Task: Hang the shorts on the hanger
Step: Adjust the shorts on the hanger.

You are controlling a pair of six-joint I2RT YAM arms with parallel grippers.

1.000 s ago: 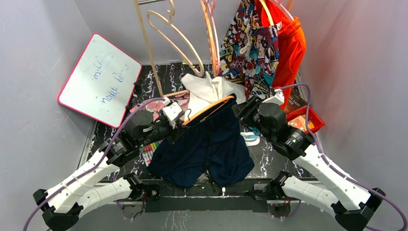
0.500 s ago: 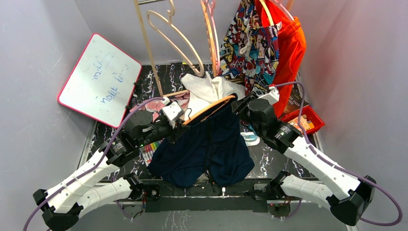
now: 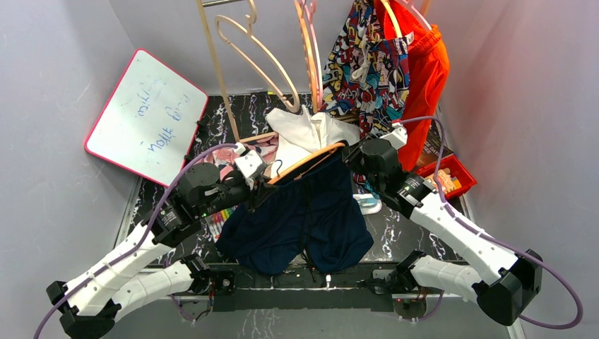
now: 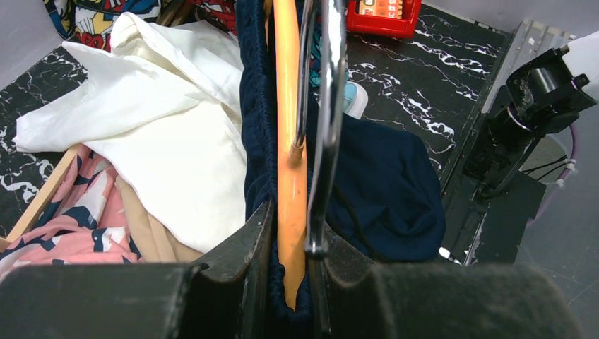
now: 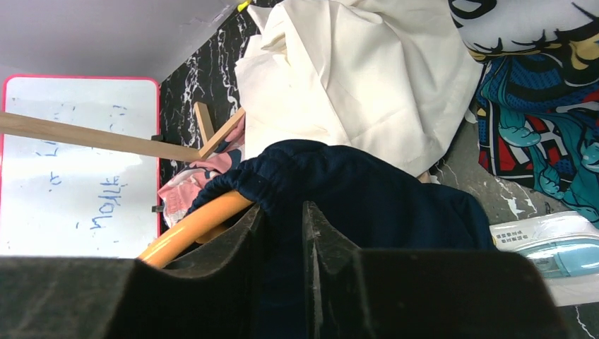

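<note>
The navy shorts (image 3: 304, 219) hang from the orange-tan hanger (image 3: 307, 161), held above the table's middle. My left gripper (image 3: 258, 191) is shut on the hanger's left end, with the waistband wrapped round it. In the left wrist view the hanger (image 4: 291, 141) and its metal hook (image 4: 321, 106) run between my jaws (image 4: 291, 240), and the shorts (image 4: 381, 183) drape to the right. My right gripper (image 3: 351, 157) is shut on the waistband at the hanger's right end. In the right wrist view the shorts (image 5: 353, 191) fill the gripper (image 5: 282, 219), and the hanger (image 5: 194, 222) pokes out to the left.
A white garment (image 3: 304, 131) and pink printed cloth (image 3: 233, 152) lie behind. Pale hangers (image 3: 254, 49), a pink hanger (image 3: 309, 42), comic-print shorts (image 3: 367, 70) and orange shorts (image 3: 427, 67) hang at the back. A whiteboard (image 3: 145, 116) leans at the left, and a red box (image 3: 452, 176) sits at the right.
My right arm has swung inward and its gripper has shifted a little back and down at the hanger's right end. The left gripper has barely moved.
</note>
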